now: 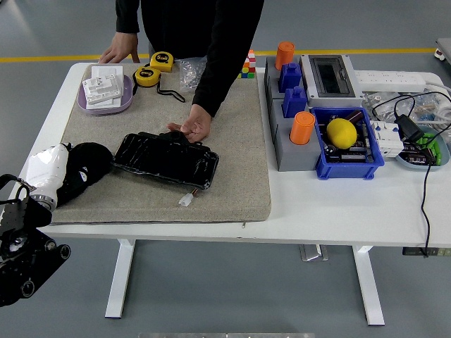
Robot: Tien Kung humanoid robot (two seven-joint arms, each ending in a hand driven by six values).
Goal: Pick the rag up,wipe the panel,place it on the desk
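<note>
A glossy black panel [165,158] lies on the grey felt mat [232,162], a white connector [187,200] at its near edge. My left hand [74,172], with a white wrist cover [44,167], sits at the mat's left edge, left of the panel and apart from it. It is shut on a black rag [93,156], which bulges toward the panel; black on black, the fingers are hard to tell from the cloth. A person's hand [192,127] rests on the panel's far edge. No right arm shows.
The person's other hand [120,53] rests by a purple tray of white sockets [106,90]. Two yellow tape measures [155,67] lie on the far part of the mat. At the right stand grey and blue blocks with orange cups [302,127], a blue bin with a yellow ball [342,132], and cables [412,127].
</note>
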